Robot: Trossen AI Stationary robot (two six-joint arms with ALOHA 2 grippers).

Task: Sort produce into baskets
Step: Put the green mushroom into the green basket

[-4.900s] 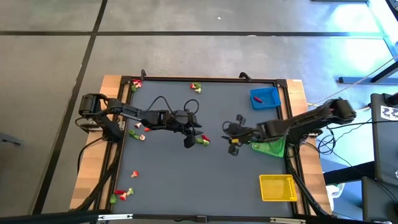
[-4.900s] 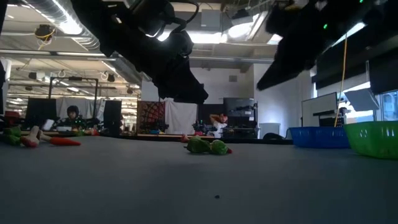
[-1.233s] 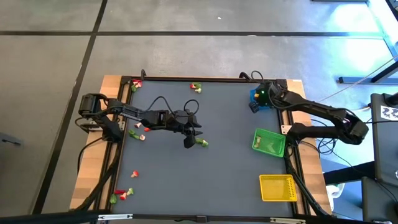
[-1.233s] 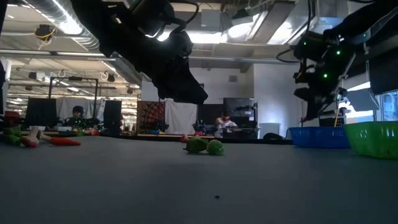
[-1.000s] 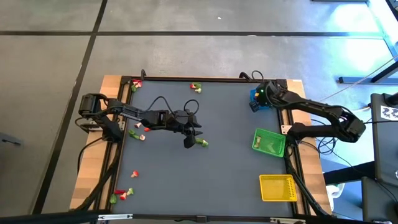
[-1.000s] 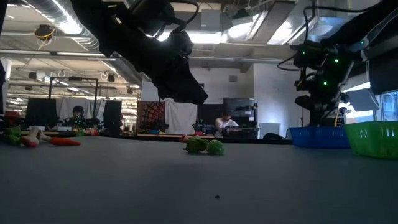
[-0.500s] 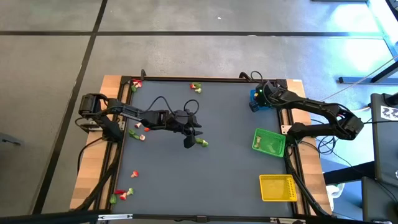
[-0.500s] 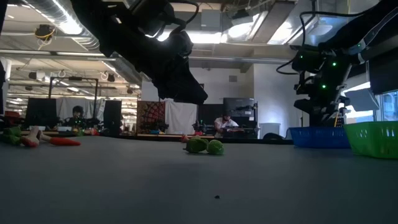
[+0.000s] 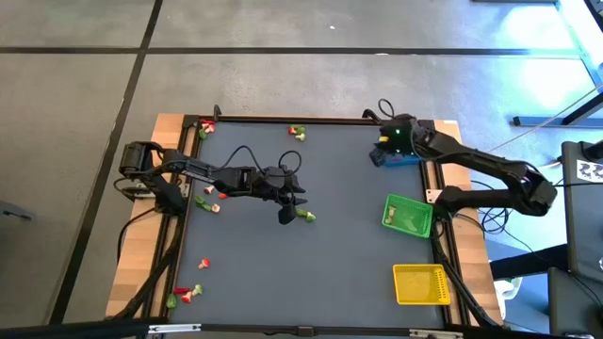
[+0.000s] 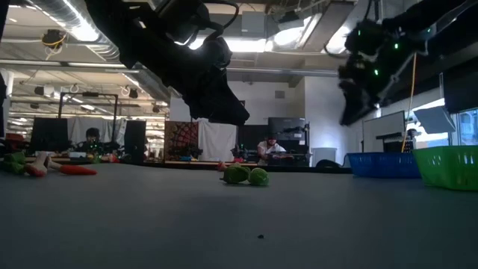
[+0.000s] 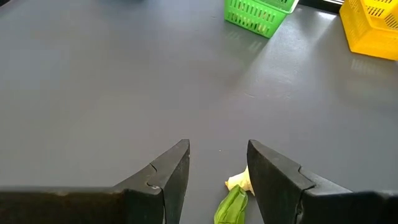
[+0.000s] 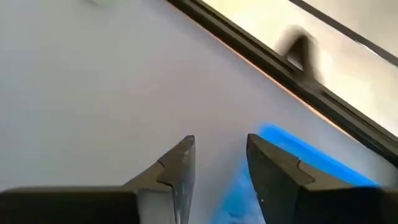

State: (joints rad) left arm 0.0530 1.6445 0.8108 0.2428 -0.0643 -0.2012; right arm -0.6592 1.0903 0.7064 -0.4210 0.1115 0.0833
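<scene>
My left gripper [image 9: 287,209] is open and hovers over the middle of the table. A green produce piece with a whitish bit [image 11: 233,200] lies on the mat just below and between its fingers, which do not touch it; it also shows in the high view [image 9: 304,216] and the low view [image 10: 246,175]. My right gripper [image 9: 379,156] is open and empty, raised over the left edge of the blue basket [image 9: 407,151], which also shows in the right wrist view [image 12: 298,158]. The green basket [image 9: 408,216] and the yellow basket [image 9: 420,283] stand along the right edge.
Small red, green and whitish produce pieces lie at the far left corner [image 9: 205,127], at the far middle [image 9: 298,133], by the left edge [image 9: 209,198] and at the near left [image 9: 187,294]. A raised black frame [image 9: 311,120] rims the mat. People sit in the room beyond.
My right gripper has risen from just over the blue basket and gone a little toward the table's left edge, tipping from pointing down to a slant. My left arm and the produce have kept still.
</scene>
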